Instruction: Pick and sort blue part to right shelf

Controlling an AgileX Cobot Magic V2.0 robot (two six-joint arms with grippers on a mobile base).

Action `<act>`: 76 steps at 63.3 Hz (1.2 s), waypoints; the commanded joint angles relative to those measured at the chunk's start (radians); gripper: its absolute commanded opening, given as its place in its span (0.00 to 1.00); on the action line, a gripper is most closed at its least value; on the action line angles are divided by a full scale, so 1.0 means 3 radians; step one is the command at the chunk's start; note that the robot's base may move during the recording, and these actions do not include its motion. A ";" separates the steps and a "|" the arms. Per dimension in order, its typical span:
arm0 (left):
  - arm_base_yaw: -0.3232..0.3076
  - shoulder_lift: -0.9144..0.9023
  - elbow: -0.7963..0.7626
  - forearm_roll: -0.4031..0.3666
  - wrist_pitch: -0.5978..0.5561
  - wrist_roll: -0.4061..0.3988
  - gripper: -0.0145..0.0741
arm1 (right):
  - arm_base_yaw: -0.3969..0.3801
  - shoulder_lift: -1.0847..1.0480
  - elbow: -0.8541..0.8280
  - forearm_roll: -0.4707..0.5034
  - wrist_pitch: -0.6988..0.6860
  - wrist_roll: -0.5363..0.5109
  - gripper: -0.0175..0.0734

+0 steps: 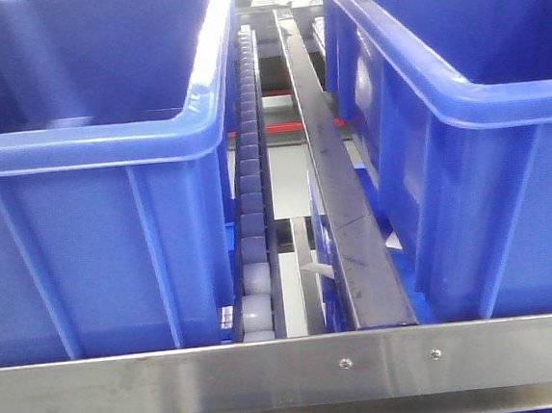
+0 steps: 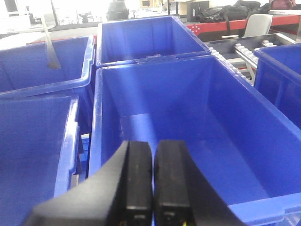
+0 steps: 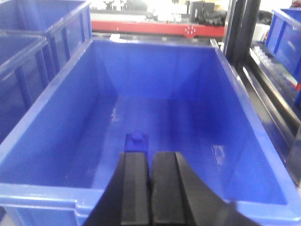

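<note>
Strong overexposed light (image 2: 70,9) along top of left wrist view, washing out far room. Red-edged bench (image 2: 244,23) at upper right, dark bags (image 2: 225,12) piled on top, pale chair back (image 2: 257,23) in front. Same red edge (image 3: 155,28) across far side in right wrist view, dark clutter above, too blurred to identify. Black upright posts (image 3: 240,23) at right. Pale grey floor (image 1: 288,181) with red line (image 1: 284,127) glimpsed through gap in front view.

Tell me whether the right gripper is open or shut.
Shut. In the right wrist view the right gripper has its fingers pressed together, holding nothing; the blue part lies on the crate floor.
</note>
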 commanded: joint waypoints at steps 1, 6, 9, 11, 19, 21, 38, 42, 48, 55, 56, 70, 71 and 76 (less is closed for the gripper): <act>-0.0009 0.0054 -0.0088 0.0037 -0.0251 -0.0004 0.30 | -0.0018 -0.0035 -0.0073 -0.0062 -0.0334 -0.0029 0.23; -0.0009 0.0054 -0.0088 0.0037 -0.0251 -0.0004 0.30 | -0.0018 -0.0035 -0.0073 -0.0062 -0.0334 -0.0029 0.23; -0.0009 0.0054 -0.0088 0.0037 -0.0251 -0.0004 0.30 | -0.0018 -0.0035 -0.0073 -0.0062 -0.0334 -0.0029 0.23; -0.0009 0.0054 -0.0088 0.0037 -0.0251 -0.0004 0.30 | -0.0018 -0.0035 -0.0073 -0.0062 -0.0334 -0.0029 0.23; -0.0009 0.0061 -0.0064 0.0030 -0.0251 -0.0004 0.30 | -0.0018 -0.0035 -0.0073 -0.0062 -0.0334 -0.0029 0.23; -0.0002 0.0061 -0.0039 0.0030 -0.0251 -0.0004 0.30 | -0.0018 -0.0035 -0.0073 -0.0062 -0.0334 -0.0029 0.23; 0.0721 -0.0039 0.0608 -0.0530 -0.0827 -0.0004 0.30 | -0.0018 -0.0035 -0.0073 -0.0062 -0.0334 -0.0029 0.23; 0.0870 -0.0143 0.0946 -0.0624 -0.1199 -0.0004 0.30 | -0.0018 -0.0035 -0.0073 -0.0062 -0.0334 -0.0029 0.23; 0.0961 -0.0298 0.1473 -0.0650 -0.1685 -0.0004 0.30 | -0.0018 -0.0035 -0.0073 -0.0062 -0.0334 -0.0029 0.23; 0.0961 -0.0432 0.2039 -0.0644 -0.2123 -0.0004 0.30 | -0.0018 -0.0035 -0.0073 -0.0062 -0.0334 -0.0029 0.23; 0.0961 -0.0457 0.2094 -0.0644 -0.2190 -0.0004 0.30 | -0.0018 -0.0035 -0.0073 -0.0062 -0.0334 -0.0029 0.23; 0.0961 -0.0538 0.2589 -0.0650 -0.2664 -0.0004 0.30 | -0.0018 -0.0035 -0.0069 -0.0062 -0.0334 -0.0029 0.23; 0.0961 -0.0538 0.2596 -0.0650 -0.2723 -0.0004 0.30 | -0.0018 -0.0035 -0.0069 -0.0062 -0.0338 -0.0029 0.23; 0.0961 -0.0538 0.2596 -0.0650 -0.2709 -0.0004 0.30 | -0.0018 -0.0035 -0.0069 -0.0062 -0.0335 -0.0029 0.23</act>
